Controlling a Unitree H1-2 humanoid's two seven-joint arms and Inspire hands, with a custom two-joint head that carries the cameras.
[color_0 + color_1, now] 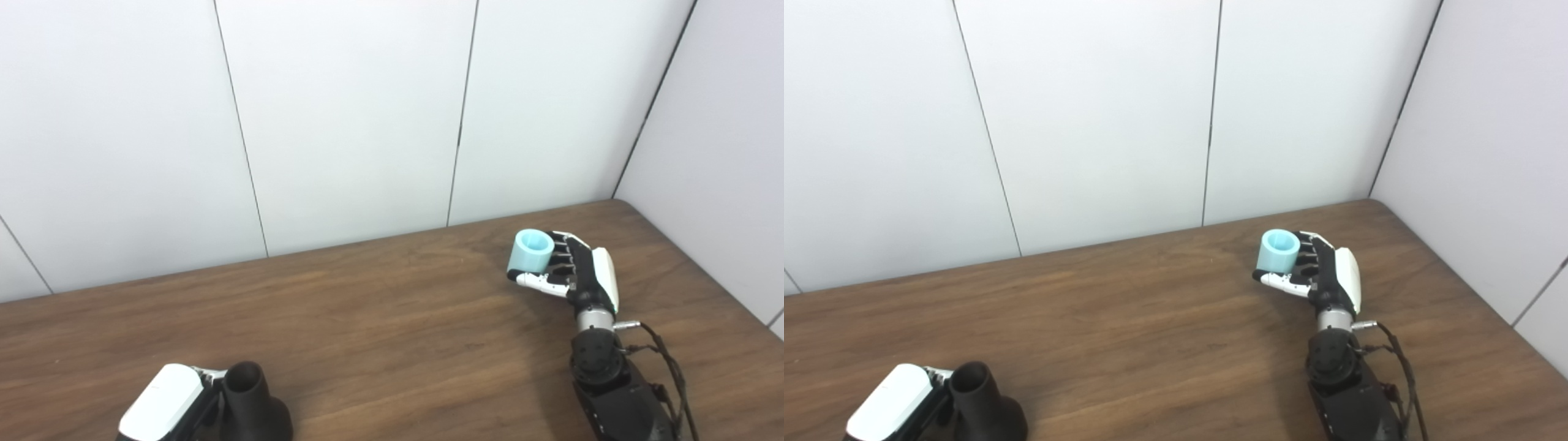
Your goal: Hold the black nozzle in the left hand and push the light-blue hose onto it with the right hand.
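The black nozzle [251, 401] stands upright near the table's front left edge, its round mouth facing up and its base flaring wide. My left hand [168, 404] is wrapped around its neck from the left, shut on it. Far to the right, my right hand [566, 269] holds the light-blue hose [530, 250], a short open tube held upright just above the table. The thumb [539, 283] lies under the hose and the fingers curl behind it. A wide stretch of table separates the two hands.
The brown wooden table [380, 318] runs back to a white panelled wall [343, 122], and a second wall [723, 153] closes the right side. The table's right edge runs well to the right of my right forearm [612, 392].
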